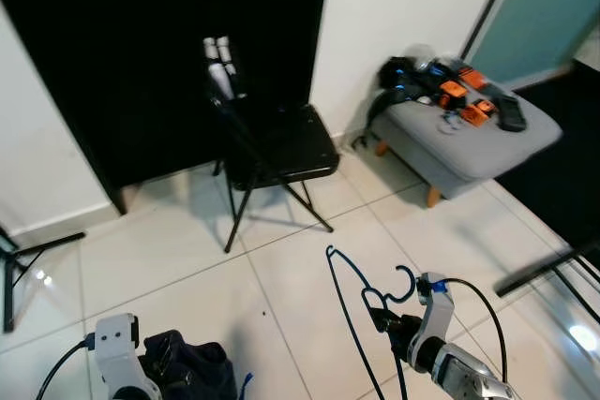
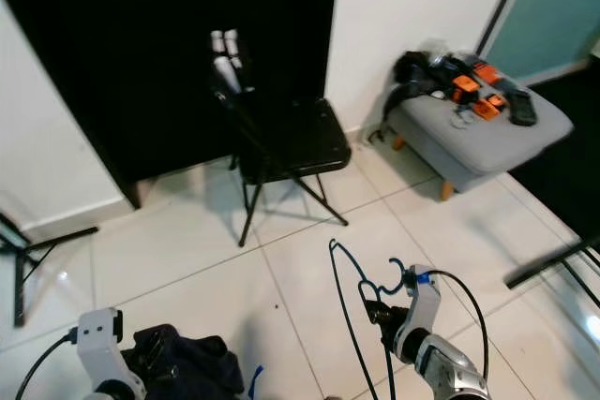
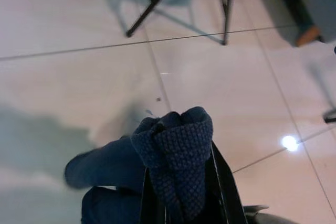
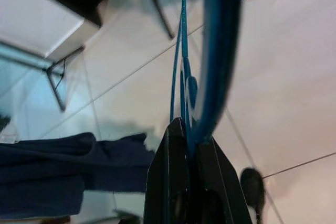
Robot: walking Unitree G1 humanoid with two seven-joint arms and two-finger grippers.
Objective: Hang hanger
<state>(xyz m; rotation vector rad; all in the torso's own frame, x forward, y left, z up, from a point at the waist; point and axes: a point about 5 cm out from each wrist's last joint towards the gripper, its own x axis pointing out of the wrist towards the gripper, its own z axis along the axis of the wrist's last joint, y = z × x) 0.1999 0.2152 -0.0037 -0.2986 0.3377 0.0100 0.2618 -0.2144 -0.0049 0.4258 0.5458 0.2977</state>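
A thin blue wire hanger (image 1: 354,299) stands upright at the lower right, its hook (image 1: 405,283) curling toward my right wrist. My right gripper (image 1: 382,320) is shut on the hanger near its neck; the right wrist view shows the black fingers (image 4: 176,174) pinching the blue wire (image 4: 216,61). At the lower left, my left gripper (image 3: 181,203) is shut on a dark navy knitted garment (image 3: 176,150), which hangs bunched below my left wrist (image 1: 117,348) over the white tiled floor (image 1: 187,259).
A black folding chair (image 1: 272,142) stands ahead before a dark doorway (image 1: 141,53). A grey padded stool (image 1: 469,138) with orange and black tools sits at the right by the white wall. Black stand legs (image 1: 37,255) lie at the far left, another (image 1: 544,269) at the right.
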